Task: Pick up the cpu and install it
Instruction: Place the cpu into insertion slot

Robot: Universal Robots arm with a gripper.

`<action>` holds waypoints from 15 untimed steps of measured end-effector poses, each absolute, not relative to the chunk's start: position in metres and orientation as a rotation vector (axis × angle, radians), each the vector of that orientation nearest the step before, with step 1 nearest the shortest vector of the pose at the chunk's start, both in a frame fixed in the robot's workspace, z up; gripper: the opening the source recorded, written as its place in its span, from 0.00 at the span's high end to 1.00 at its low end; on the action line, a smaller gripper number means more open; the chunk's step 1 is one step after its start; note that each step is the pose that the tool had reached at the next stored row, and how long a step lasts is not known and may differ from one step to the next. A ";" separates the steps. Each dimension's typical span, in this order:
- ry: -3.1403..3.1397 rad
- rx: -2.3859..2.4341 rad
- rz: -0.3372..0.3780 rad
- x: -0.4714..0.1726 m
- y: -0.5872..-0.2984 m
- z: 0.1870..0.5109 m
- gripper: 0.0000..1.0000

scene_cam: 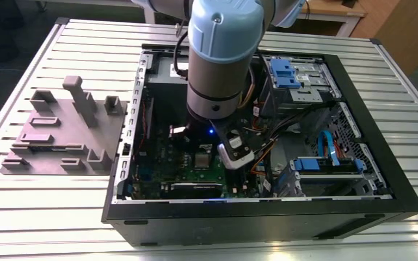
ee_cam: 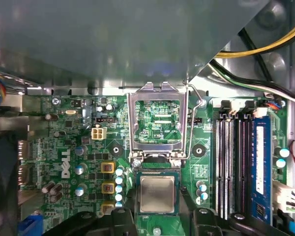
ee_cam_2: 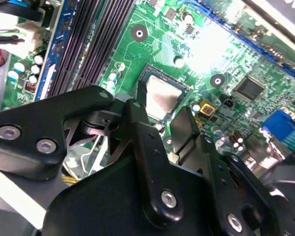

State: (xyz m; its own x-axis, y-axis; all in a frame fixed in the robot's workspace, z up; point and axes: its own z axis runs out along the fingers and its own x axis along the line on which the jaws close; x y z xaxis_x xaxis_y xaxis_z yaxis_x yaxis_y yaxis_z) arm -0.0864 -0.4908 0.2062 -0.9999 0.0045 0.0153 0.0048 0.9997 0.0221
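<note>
Claw (ee_cam_2: 163,102), black, parted and empty, straddles the small flat silvery-grey square cpu (ee_cam: 158,193) seated on the green motherboard (ee_cam: 208,172): light, stiff, probably fragile, best gripped by opposite edges.

Cpu (ee_cam: 157,193) in socket (ee_cam: 136,194) on motherboard (ee_cam: 64,142) (frame (ee_cam: 157,98) just beside)

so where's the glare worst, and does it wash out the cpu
Second wrist view: a white hotspot burns out part of the motherboard beside the cpu, itself readable; the gripper is dark in the foreground. First wrist view: cpu evenly lit, no glare. Exterior view: the arm covers much of the motherboard.
</note>
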 end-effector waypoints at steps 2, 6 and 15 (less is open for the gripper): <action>-3.126 -0.007 -0.035 -0.086 -0.491 0.208 0.55; -3.125 -0.007 -0.035 -0.086 -0.491 0.210 0.73; -3.125 -0.007 -0.034 -0.086 -0.491 0.211 0.90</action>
